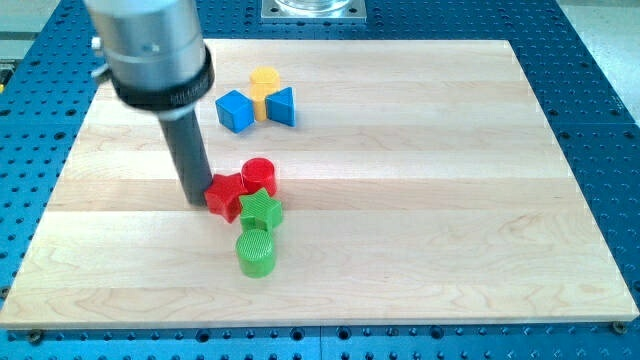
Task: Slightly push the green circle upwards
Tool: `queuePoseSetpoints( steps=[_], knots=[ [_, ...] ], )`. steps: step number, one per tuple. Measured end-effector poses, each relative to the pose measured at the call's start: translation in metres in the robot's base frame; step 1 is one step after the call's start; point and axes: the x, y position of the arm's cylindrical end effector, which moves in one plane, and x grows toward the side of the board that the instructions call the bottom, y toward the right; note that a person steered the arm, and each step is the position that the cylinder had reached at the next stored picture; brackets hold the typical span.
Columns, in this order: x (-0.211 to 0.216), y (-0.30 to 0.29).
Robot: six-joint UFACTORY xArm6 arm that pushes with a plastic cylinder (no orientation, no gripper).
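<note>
The green circle [256, 252] lies on the wooden board, below the middle-left cluster. It touches a green star [261, 212] just above it. A red star [226, 194] and a red circle [259, 176] sit above the green star. My tip [196, 199] rests on the board just left of the red star, touching or nearly touching it. The tip is up and to the left of the green circle, apart from it.
A blue cube [235, 110], a yellow block [264, 86] and a blue triangle [282, 106] are grouped near the view's top. The wooden board [450, 200] lies on a blue perforated table.
</note>
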Motion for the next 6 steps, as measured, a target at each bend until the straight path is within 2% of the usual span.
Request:
queuePoseSetpoints(
  steps=[1, 2, 3, 4, 6],
  knots=[
    [-0.017, -0.027],
    [0.063, -0.023],
    [0.118, 0.019],
    [0.108, 0.065],
    [0.061, 0.06]
  ],
)
